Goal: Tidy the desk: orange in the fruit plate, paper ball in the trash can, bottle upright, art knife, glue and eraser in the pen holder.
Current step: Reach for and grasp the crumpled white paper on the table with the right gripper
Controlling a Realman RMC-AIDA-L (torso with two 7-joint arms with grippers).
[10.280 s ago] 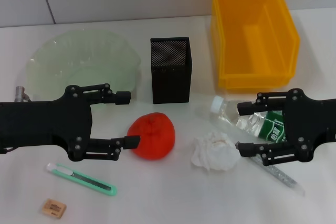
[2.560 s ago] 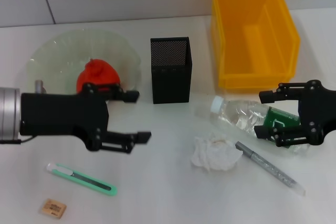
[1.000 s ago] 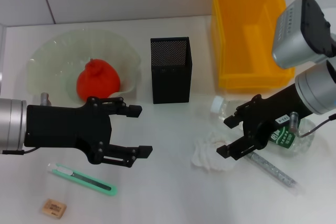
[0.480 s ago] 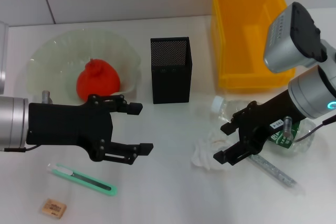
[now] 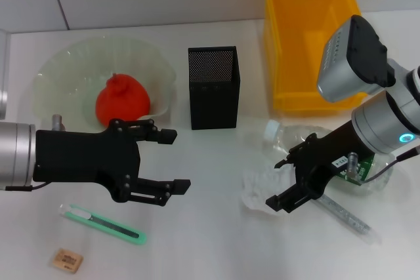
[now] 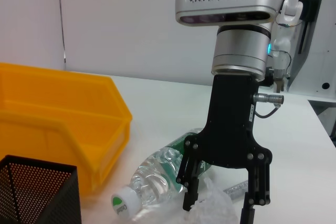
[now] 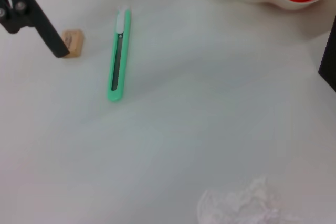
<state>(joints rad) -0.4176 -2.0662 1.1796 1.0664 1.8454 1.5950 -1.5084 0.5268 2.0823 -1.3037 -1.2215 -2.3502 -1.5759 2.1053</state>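
The orange lies in the pale green fruit plate. My left gripper is open and empty in front of the plate. My right gripper is open and low over the white paper ball, one finger on each side; the left wrist view shows this too, with the ball between the fingers. The clear bottle lies on its side behind that gripper. The grey glue stick, green art knife and tan eraser lie on the table.
The black mesh pen holder stands in the middle at the back. The yellow bin stands at the back right. The right wrist view shows the knife, the eraser and the paper ball.
My right gripper has moved left and down until its fingers straddle the paper ball. The left arm has moved too, with the orange resting in the plate.
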